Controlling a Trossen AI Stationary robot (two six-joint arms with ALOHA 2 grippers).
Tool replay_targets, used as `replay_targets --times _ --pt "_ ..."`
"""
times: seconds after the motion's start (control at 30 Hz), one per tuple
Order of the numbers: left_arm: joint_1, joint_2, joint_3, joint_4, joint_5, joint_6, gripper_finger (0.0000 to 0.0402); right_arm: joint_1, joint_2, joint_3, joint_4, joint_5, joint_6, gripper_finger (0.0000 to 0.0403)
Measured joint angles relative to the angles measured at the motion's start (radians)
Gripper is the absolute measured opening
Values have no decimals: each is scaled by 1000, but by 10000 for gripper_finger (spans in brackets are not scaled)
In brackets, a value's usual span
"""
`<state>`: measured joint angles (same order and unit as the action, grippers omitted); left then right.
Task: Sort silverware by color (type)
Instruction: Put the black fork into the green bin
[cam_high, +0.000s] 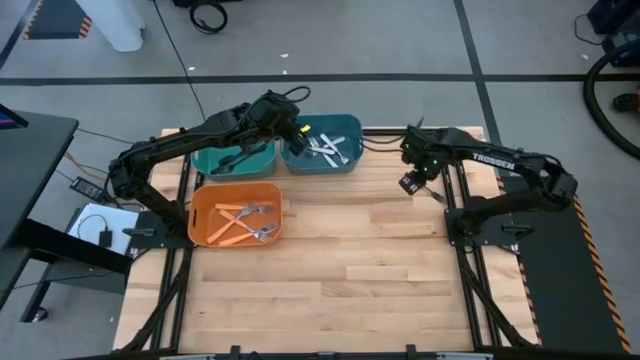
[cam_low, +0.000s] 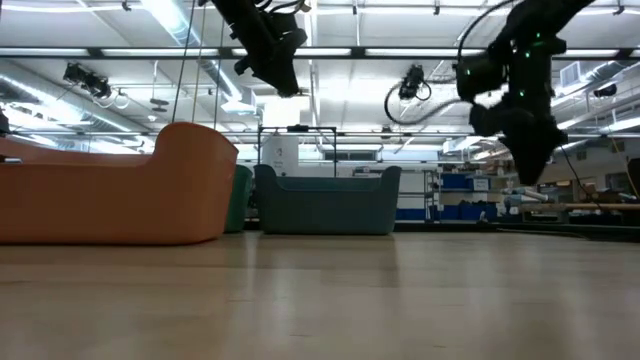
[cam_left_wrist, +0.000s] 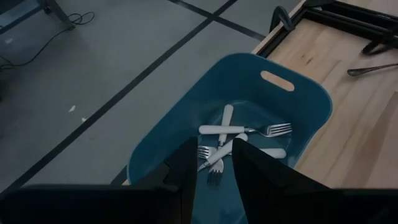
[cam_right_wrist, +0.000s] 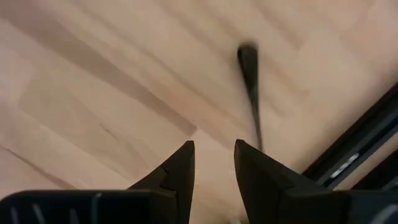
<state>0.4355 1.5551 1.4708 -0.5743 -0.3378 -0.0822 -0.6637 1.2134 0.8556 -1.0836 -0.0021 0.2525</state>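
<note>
My left gripper (cam_left_wrist: 213, 163) hangs open over the blue bin (cam_left_wrist: 311, 99), at the table's far edge (cam_high: 322, 160). White-handled silver forks (cam_left_wrist: 231, 132) lie crossed on the bin's floor, and one shows through the gap between my fingers. My right gripper (cam_right_wrist: 214, 149) is open and points down above the bare table, near its right side (cam_high: 412, 183). It touches nothing. A dark fork (cam_right_wrist: 250, 84) lies flat on the wood just beyond its fingertips (cam_high: 438, 196). Black forks (cam_high: 235, 158) lie in the teal bin, orange-handled forks (cam_high: 243, 220) in the orange bin.
The teal bin (cam_high: 215, 163) and the blue bin stand side by side at the far edge. The orange bin (cam_high: 200, 213) sits nearer, on the left. A black frame rail (cam_right_wrist: 354, 155) runs close to the dark fork. Bare wood (cam_high: 340, 280) covers the near half.
</note>
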Motion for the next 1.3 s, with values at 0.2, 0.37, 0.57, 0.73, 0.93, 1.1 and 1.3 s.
replay_targets --times 0.2,0.37,0.57,0.73,0.93,1.1,1.3 --pt "-1 0 0 0 0 0 110 -32 46 -71 17 -32 -45 119" --pt "-2 0 0 1 2 -4 110 -62 97 -102 85 -20 -102 121" --pt "-7 0 0 0 2 -4 110 -88 186 -111 131 60 -127 124" --pt "-8 0 0 0 3 -11 110 -107 223 -111 135 107 -145 124" --pt "-8 0 0 1 3 -10 110 -127 277 -111 181 72 -185 124" --pt "-7 0 0 1 3 -10 110 -144 342 -106 221 83 -196 123" --pt "-8 0 0 1 3 -9 110 -144 349 -100 200 74 -196 75"
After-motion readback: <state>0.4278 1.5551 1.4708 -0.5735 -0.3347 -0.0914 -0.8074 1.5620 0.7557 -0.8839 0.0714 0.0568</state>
